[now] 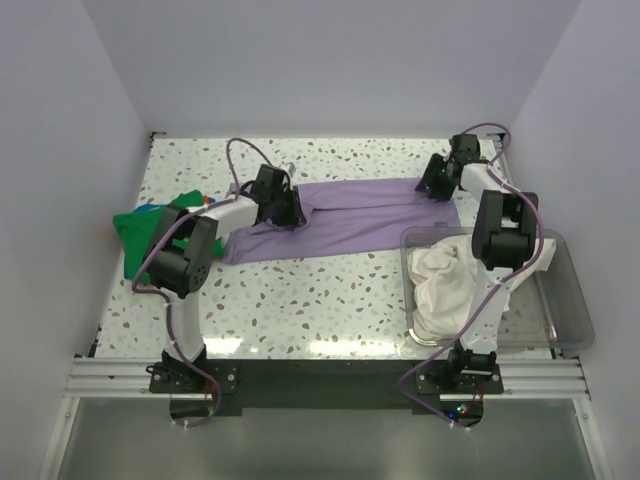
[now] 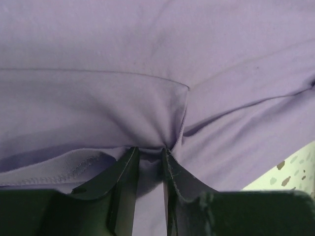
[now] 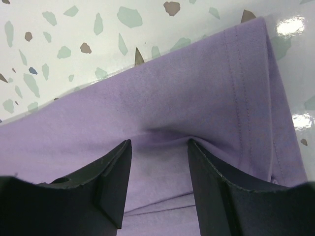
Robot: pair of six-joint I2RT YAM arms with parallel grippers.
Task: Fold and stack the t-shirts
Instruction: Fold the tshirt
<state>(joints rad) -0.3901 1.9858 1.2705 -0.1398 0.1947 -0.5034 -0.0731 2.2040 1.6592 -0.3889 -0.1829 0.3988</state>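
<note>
The lavender purple cloth t-shirt (image 1: 370,210) lay stretched in a long band across the speckled surface (image 1: 300,300), from 10 o'clock to 2 o'clock, not yet folded square. My left fingers (image 2: 123,182) stood narrowly apart at the 10 o'clock end with a pucker of cloth between them, and I could not tell whether they gripped it. My right fingers (image 3: 110,182) stood well apart at the 2 o'clock end, straddling a ridge beside the hem. My worry was an uneven pull: if one end slipped while the other held, the band would skew or bunch. A drag toward 9 o'clock could also snag the crumpled bright green t-shirt (image 1: 135,235), and my right arm risked knocking the clear plastic bin (image 1: 575,310) holding the cream white t-shirt (image 1: 440,280) at 4 o'clock.
</note>
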